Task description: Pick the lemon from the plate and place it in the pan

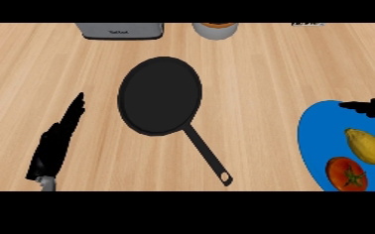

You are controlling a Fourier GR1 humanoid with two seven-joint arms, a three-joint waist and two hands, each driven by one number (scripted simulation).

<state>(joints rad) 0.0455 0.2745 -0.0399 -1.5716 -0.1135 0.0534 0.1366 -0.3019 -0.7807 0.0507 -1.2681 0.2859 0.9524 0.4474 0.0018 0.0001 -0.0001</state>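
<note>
The lemon (362, 145) lies on the blue plate (315, 129) at the right edge of the view, partly cut off by it. A tomato (346, 173) sits just beside it on the near side. The black pan (159, 95) stands in the middle of the desk (278, 64), well apart from the plate, with its handle (209, 153) pointing near and right. Only a sliver of the right hand (360, 106) shows, over the plate's far rim and just beyond the lemon. Too little of it is visible to tell whether it is open or closed, and nothing shows it holding anything. The left hand (58, 139) rests at the near left, open with straight fingers. The lemon has not been picked up, so the grasp is probably the step in hand.

Several things could go wrong from here. The tomato is so close that a reach placed a little too near could close on it, or nudge it so that it rolls off the plate. The lemon is rounded and could roll or slip away if caught off-centre. Pressing down near the rim might tip or slide the plate. On the way left, a low carry could catch the handle and turn the pan. A toaster (121, 30) and a cup (215, 29) at the far edge lie clear of that path.
</note>
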